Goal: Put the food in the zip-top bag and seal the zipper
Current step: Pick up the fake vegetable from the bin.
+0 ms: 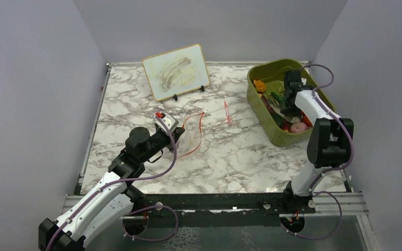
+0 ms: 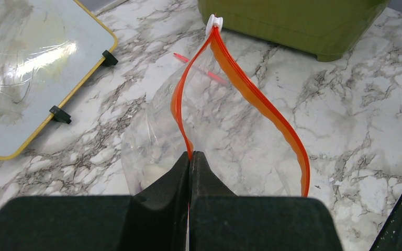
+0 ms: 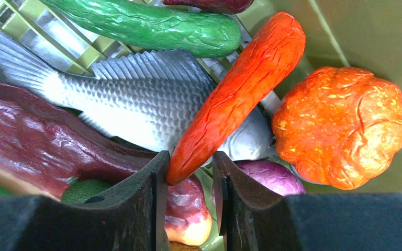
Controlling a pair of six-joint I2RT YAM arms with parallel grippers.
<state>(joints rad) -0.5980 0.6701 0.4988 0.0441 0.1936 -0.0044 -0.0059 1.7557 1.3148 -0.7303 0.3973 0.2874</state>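
Near left on the desk [image 2: 356, 120], the left pincer [image 2: 190, 157] is pressed together on the zipper [image 2: 261, 104] of the zip-top bag [image 2: 225, 141], whose mouth gapes toward the far right. Farther right, the right pincer [image 3: 191, 157] reaches into the olive-green bin [image 3: 356, 31] among the food. Its fingers straddle the tip of the orange-red carrot-like piece [image 3: 241, 89]; I cannot tell whether they clamp it.
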